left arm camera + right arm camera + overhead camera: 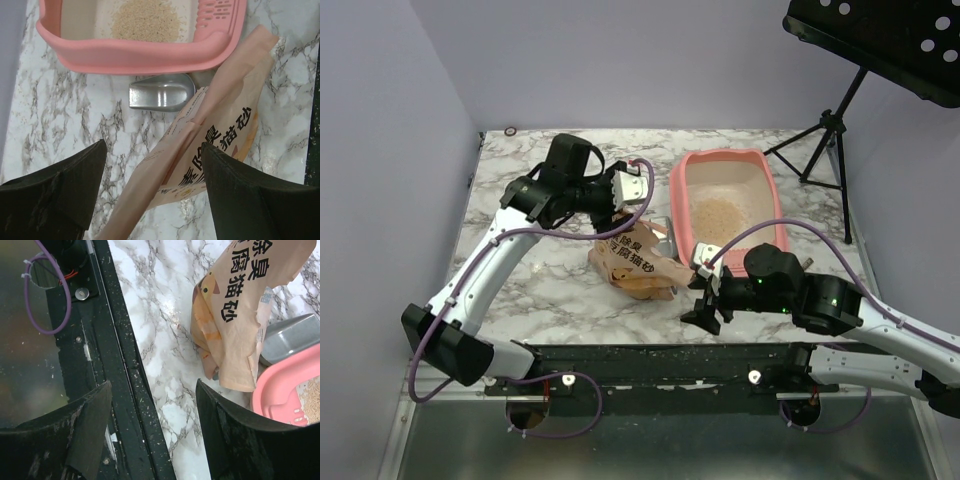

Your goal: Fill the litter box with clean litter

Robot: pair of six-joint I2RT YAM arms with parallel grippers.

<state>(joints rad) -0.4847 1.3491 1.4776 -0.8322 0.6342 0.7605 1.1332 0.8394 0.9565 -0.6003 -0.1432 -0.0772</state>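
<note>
Fingers (75,185) of left gripper (154,150) wide apart, empty, over bag (225,100); right gripper (705,305) same, lower centre. Box (677,190) upper right of centre, thin litter (720,212) pile inside. Bag judged soft, floppy, contents shifting: pinch near one end.

Only readable print: black Chinese characters on the orange paper bag (235,315). Right wrist view: 2 lines, ahead of the right gripper (153,385), off to one side past a fingertip. The upper line is cut by the frame edge and ends in 臭; the lower line reads 腐猫砂. Left wrist view: same print just beside one finger of the left gripper (152,150); 猫砂 is clear, the other characters partly hidden. Top view: same characters, too small to read surely.
</note>
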